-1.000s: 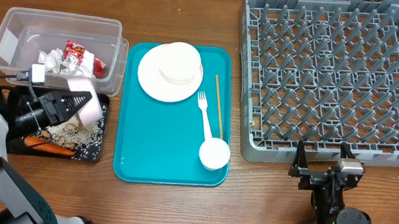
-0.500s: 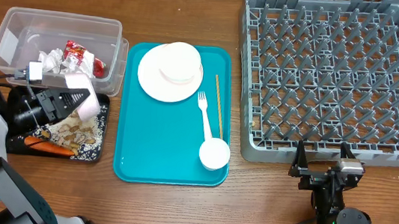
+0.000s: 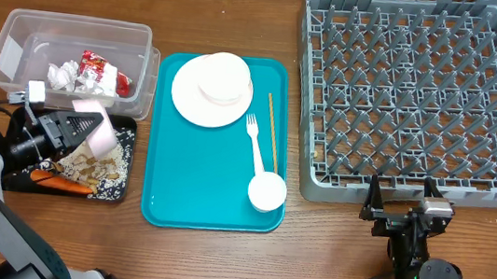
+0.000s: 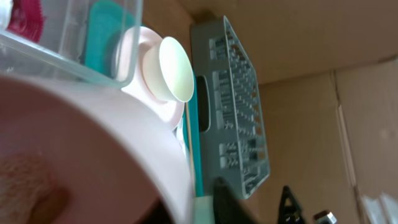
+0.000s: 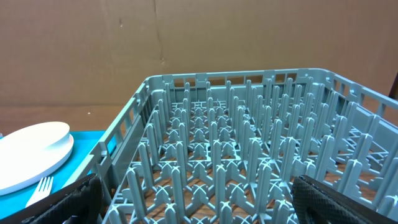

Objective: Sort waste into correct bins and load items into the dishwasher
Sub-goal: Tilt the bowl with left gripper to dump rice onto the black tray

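Observation:
My left gripper [image 3: 90,127] is shut on a pale pink bowl [image 3: 103,137], which it holds tipped on its side over the black tray bin [image 3: 125,158]. In the left wrist view that bowl [image 4: 93,143] fills the lower left and hides one finger. Beige rice scraps [image 3: 85,171] and an orange carrot [image 3: 60,185] lie in the black tray. The clear tub bin [image 3: 18,19] holds a crumpled napkin [image 3: 63,74] and a red wrapper [image 3: 99,71]. My right gripper [image 3: 400,209] stands open and empty at the near edge of the grey dishwasher rack [image 3: 423,94].
A teal tray [image 3: 195,194] between the bins and the rack carries a white plate [image 3: 192,96] with a bowl [image 3: 223,78] on it, a plastic fork [image 3: 254,140], chopsticks [image 3: 272,131] and a small cup [image 3: 267,192]. The rack's pegs [image 5: 217,155] fill the right wrist view.
My left gripper has drawn slightly left and back with the bowl still tipped. The scraps in the black tray have spread and look browner. The right arm has not moved.

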Tool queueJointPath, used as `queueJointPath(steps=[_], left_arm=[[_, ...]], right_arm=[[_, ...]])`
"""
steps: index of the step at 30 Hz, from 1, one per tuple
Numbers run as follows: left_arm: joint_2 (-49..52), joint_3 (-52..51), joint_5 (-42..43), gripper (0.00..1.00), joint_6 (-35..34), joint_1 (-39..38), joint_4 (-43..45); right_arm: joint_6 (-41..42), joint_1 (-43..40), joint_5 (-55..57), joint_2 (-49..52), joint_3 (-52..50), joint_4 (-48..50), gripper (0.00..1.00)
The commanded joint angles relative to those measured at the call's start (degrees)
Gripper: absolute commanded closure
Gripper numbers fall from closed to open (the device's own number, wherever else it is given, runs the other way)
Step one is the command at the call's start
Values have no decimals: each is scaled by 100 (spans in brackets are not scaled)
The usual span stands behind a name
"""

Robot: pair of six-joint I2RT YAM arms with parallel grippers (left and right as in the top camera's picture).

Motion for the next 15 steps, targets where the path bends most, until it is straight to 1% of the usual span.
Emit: queueJointPath(steps=[1, 2, 10, 11, 12, 13, 14, 15], left_arm=[[-160, -7, -46, 94, -164, 68, 2], [-160, -7, -48, 96, -162, 79, -4], [-160, -7, -33, 96, -162, 90, -13], [-160, -7, -35, 94, -162, 92, -13], [-160, -7, -37, 79, -162, 92, -15], [-160, -7, -35, 58, -164, 92, -15], [-160, -7, -33, 72, -164, 92, -17], [-160, -7, -35, 96, -162, 92, -17]], right_arm=[[-4, -26, -9, -68, -61, 44, 0], [-4, -26, -9, -68, -61, 44, 0], [-4, -26, -9, -68, -61, 44, 0], [-4, -26, -9, -68, -61, 44, 0], [-4, -26, -9, -68, -61, 44, 0], [-4, -26, -9, -68, -61, 44, 0], [-4, -26, -9, -68, -61, 44, 0], [-4, -26, -9, -66, -61, 44, 0]])
